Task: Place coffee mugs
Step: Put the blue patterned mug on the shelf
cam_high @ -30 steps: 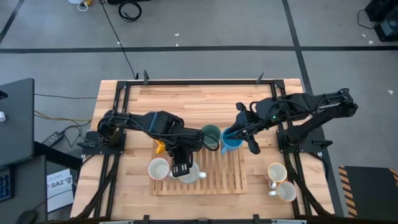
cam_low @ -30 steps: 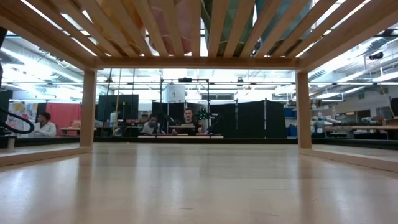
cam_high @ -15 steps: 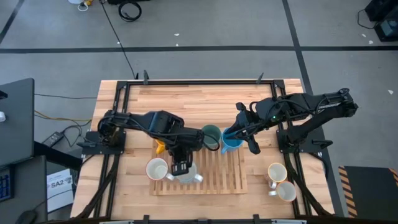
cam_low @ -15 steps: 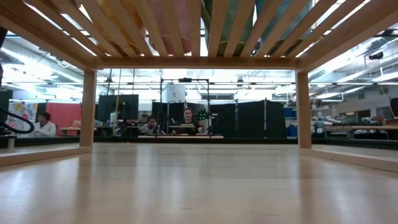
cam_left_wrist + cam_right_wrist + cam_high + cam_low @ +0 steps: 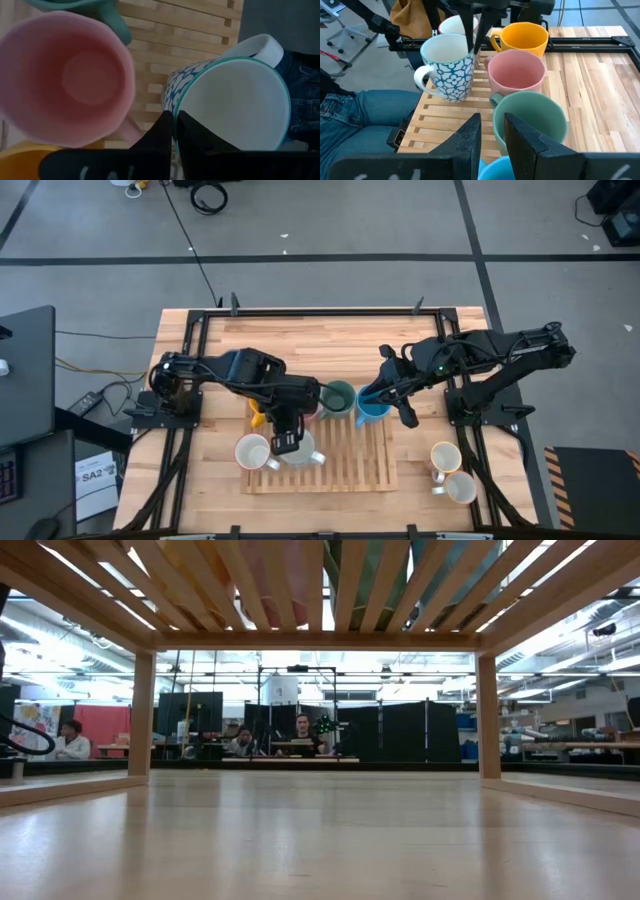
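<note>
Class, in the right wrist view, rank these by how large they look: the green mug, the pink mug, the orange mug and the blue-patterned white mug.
1. Green ceramic mug, nearest the camera.
2. Pink ceramic mug and white mug with blue pattern: alike, so unranked.
3. Orange ceramic mug, farthest away.
Nearness likely drives this order, not real size.

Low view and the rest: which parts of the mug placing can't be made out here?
- Low view: the mugs show only in part through the rack's slats; no arms.
- High view: the pink mug is hidden under the left arm.
- Left wrist view: the orange mug is cut by the edge.
- Right wrist view: the blue mug is mostly covered by the right tool.
</note>
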Controlling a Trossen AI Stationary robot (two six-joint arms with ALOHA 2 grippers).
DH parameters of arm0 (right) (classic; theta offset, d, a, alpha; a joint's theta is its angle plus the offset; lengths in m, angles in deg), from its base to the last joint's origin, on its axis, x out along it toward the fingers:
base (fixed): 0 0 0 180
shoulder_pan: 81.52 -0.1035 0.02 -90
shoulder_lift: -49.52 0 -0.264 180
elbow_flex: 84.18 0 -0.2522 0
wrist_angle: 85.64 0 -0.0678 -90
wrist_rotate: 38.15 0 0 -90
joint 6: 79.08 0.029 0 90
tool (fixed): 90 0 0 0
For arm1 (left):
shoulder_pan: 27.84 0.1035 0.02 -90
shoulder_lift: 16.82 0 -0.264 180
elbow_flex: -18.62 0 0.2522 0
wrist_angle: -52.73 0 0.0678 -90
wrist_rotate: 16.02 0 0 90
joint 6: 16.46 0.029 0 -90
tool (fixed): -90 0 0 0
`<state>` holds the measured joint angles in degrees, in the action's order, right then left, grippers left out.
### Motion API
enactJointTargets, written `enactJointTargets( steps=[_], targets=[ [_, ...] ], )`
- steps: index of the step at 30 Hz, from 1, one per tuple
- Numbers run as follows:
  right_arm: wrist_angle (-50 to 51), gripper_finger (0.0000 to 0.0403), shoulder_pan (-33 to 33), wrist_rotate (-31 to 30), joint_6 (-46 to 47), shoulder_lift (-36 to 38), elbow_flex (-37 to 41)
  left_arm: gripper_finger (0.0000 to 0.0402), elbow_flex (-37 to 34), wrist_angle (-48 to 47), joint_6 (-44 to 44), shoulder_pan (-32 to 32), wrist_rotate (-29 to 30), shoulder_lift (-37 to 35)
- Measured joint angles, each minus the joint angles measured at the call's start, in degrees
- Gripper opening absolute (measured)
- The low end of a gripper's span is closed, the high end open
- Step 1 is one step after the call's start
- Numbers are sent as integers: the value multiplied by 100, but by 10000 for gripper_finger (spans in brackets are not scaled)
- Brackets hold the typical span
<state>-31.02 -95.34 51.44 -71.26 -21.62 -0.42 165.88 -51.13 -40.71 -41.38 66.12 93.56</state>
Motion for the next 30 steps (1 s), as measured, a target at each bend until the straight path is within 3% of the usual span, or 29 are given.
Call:
enactJointTargets(
  steps=[30],
  targets=[
    [0, 90, 0, 0, 0, 0, 0, 22, 0, 7, 152, -284, 531, -12]
  ],
)
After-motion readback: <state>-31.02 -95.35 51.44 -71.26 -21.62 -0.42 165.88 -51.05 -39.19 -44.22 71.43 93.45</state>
